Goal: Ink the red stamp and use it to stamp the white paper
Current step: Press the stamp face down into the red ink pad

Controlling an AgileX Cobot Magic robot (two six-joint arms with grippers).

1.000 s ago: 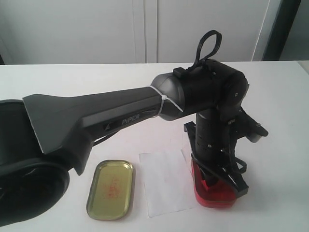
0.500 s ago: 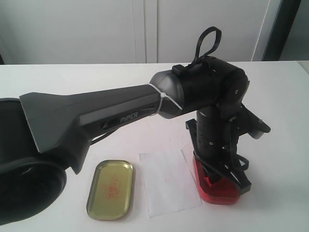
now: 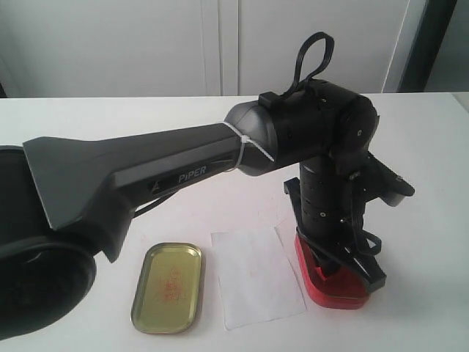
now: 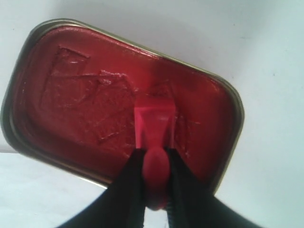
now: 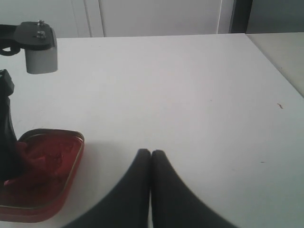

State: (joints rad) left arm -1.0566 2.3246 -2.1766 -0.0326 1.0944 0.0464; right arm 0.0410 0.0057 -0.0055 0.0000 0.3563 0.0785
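Left gripper [image 4: 154, 164] clamps small red plastic stamp [image 4: 153, 121] by its knob, face on pad [image 4: 80, 102] of open red rectangular ink tin [image 4: 239, 111]. Inking underway; stamping thin white paper sheet [image 3: 256, 279] beside tin remains. Right gripper [image 5: 151, 159] closed, empty.

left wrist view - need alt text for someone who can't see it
The left gripper clamps the knobbed handle of the red stamp, whose square base appears pressed into the red ink pad. The pad fills an open rounded-rectangular metal tin on a white tabletop, and its surface shows several square imprints.
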